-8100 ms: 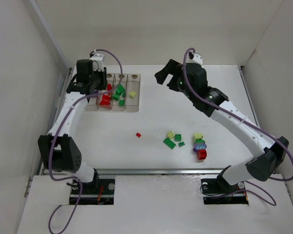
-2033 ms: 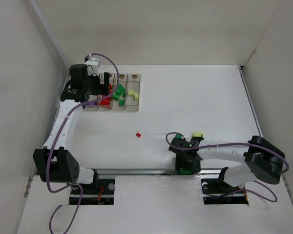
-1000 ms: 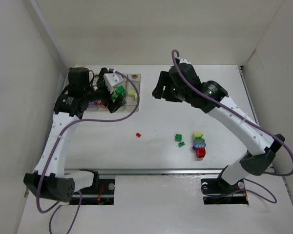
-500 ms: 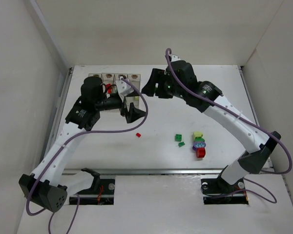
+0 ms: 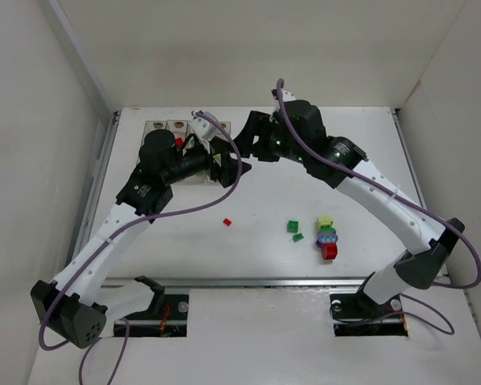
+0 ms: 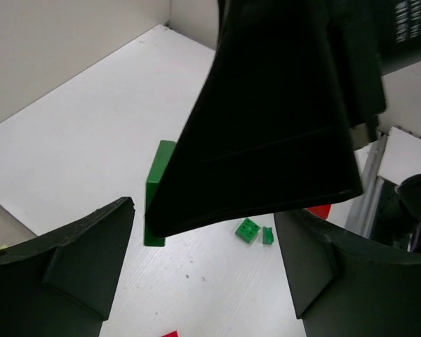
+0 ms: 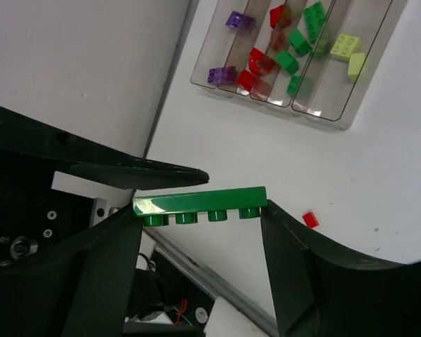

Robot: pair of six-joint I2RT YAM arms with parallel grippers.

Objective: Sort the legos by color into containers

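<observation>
My right gripper (image 7: 200, 214) is shut on a long green lego (image 7: 196, 199), gripping it by its two ends above the table. In the top view that gripper (image 5: 252, 144) hangs just right of the containers (image 5: 167, 127), which my left arm partly hides. My left gripper (image 5: 231, 168) sits right beside it, open; one right finger and the green lego (image 6: 156, 193) cross the left wrist view above my left gripper (image 6: 203, 225). The containers (image 7: 351, 116) hold purple, red, green and pale yellow legos. Loose legos lie on the table: a red one (image 5: 227, 221), two green (image 5: 293, 226) and a yellow one (image 5: 326, 221).
A small stack of purple, green and red legos (image 5: 329, 243) stands at the right of the loose pieces. White walls close in the table on the left, back and right. A metal rail runs along the near edge (image 5: 248, 281).
My left arm has swung away from the containers toward the middle, up to the right gripper, its jaws narrowing. The right gripper has shifted slightly left, holding the green lego.
</observation>
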